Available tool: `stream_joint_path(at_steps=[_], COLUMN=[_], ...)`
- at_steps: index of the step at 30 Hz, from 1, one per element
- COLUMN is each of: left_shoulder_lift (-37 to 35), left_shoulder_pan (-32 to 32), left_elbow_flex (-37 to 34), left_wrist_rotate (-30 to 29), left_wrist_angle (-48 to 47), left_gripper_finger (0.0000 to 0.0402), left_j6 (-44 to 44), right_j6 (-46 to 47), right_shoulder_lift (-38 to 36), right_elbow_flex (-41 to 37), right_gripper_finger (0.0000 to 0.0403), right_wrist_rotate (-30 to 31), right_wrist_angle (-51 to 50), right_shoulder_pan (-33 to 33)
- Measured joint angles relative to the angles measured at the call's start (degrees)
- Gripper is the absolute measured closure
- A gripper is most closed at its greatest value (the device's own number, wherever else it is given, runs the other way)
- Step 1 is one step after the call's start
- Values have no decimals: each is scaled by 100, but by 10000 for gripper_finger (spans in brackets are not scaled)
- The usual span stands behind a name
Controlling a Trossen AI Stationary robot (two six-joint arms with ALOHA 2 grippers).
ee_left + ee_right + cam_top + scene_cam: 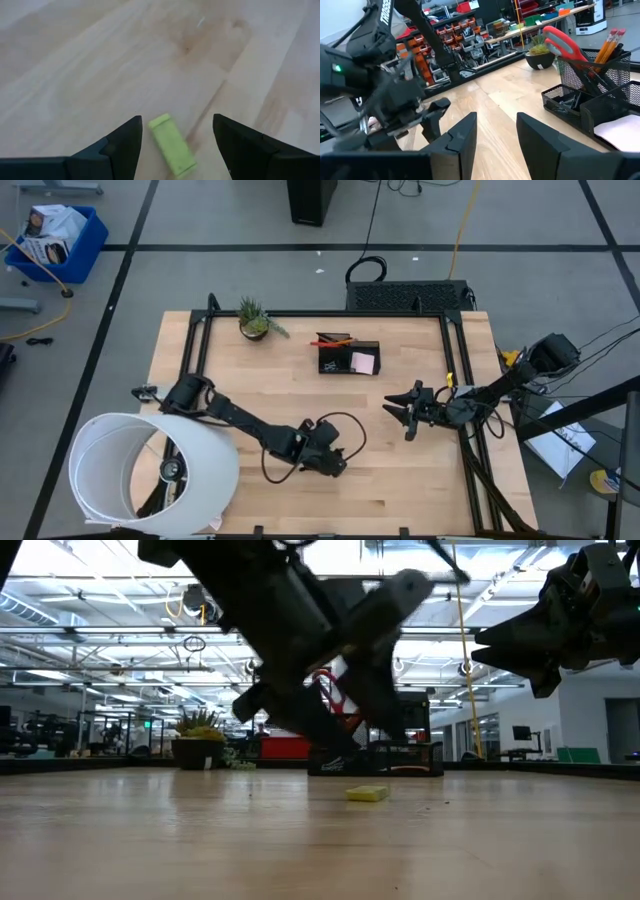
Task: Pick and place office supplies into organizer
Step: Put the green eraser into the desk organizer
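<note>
Worktop of pale wood is carrying the lot. Organizer, dark mesh, is sitting toward the far edge, right of a potted plant; in the right wrist view its tall compartment is holding red-handled scissors and orange pencils standing upright, and a lower compartment is holding a pink pad. Eraser-like piece, yellow-green and oblong, is lying flat on bare wood near the worktop's middle front, well apart from the organizer; the low view is showing the same piece alone on the surface. Left claw is hanging just over that piece with fingers spread wide, one to either side, the piece lying between them and not gripped; in the high view this claw is covering the piece from sight. Right claw is hovering above the worktop to the right of centre, near the right rail, fingers parted and grasping nothing, pointing toward the left arm. White cylinder is standing at the front left corner, beside the left arm's base.
</note>
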Motion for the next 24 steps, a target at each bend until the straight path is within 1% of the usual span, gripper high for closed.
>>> stream_joint_path(at_steps=[3, 5, 12, 19, 24], left_shoulder_lift=[143, 229, 393, 393, 393], left_shoulder_pan=[-8, -6, -23, -65, -69], left_elbow_flex=[14, 16, 14, 14, 14], left_wrist_rotate=[7, 28, -37, -46, 18], left_wrist_angle=[137, 58, 12, -70, -98], left_gripper_finger=[152, 152, 168, 195, 224], left_j6=[-44, -142, -599, -915, -801], right_j6=[0, 0, 0, 0, 0], right_shoulder_lift=[1, 0, -1, -2, -2], right_elbow_flex=[0, 0, 0, 0, 2], right_gripper_finger=[270, 270, 271, 271, 271], right_wrist_rotate=[0, 0, 0, 0, 0], right_wrist_angle=[-35, -8, -12, 0, 0], right_shoulder_pan=[1, 1, 2, 2, 2])
